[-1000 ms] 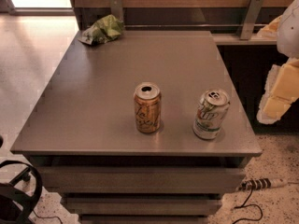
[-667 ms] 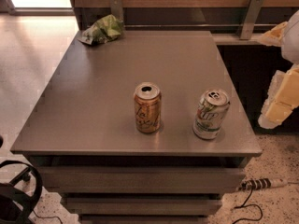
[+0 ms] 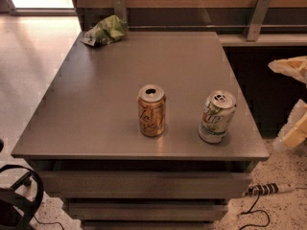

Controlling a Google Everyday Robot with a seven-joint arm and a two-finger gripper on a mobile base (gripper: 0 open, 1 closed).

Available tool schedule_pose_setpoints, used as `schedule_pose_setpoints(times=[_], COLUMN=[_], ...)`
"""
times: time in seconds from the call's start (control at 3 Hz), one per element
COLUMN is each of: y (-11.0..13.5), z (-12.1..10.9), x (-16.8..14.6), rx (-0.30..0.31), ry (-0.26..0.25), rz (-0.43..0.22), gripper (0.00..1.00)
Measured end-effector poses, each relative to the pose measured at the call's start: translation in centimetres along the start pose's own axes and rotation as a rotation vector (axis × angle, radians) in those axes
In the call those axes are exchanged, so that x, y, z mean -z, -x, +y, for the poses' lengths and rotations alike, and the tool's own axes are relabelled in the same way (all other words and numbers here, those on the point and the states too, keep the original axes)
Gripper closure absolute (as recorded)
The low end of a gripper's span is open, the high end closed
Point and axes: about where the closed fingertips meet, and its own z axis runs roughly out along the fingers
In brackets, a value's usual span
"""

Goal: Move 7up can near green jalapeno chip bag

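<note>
A black curved object (image 3: 19, 200) on the floor at the lower left is cut off by the frame, and what it is cannot be made out. The grey table (image 3: 120, 80) fills most of the view, and its underside is in shadow. The green jalapeno chip bag (image 3: 105, 30) lies crumpled at the table's far left corner, just in front of the wall rail; its print is too small to read.

Near the front edge, about midway along it, a gold-orange can (image 3: 151, 110) stands upright with an opened top. Its label is blurred.

To its right, apart from it and close to the front right corner, the 7up can (image 3: 217, 117) stands upright, well away from the bag at the diagonally opposite corner.

Beyond the table's right edge, off the surface, the cream-coloured gripper (image 3: 293, 126) hangs clear of both cans. The frame cuts most of it off, but I can tell that it is spread wide.

A power strip (image 3: 268, 189) and its cable lie on the speckled floor below it.
</note>
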Motion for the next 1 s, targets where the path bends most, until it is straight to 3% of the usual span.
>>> schedule_pose_setpoints(times=[0.67,1.0], y=[0.1,0.6], z=[0.2,-0.1], x=[-2.0,-3.2], rx=[-0.05,-0.065], ry=[0.024,0.019], rz=[-0.284,-0.391], gripper=[0.0,0.0])
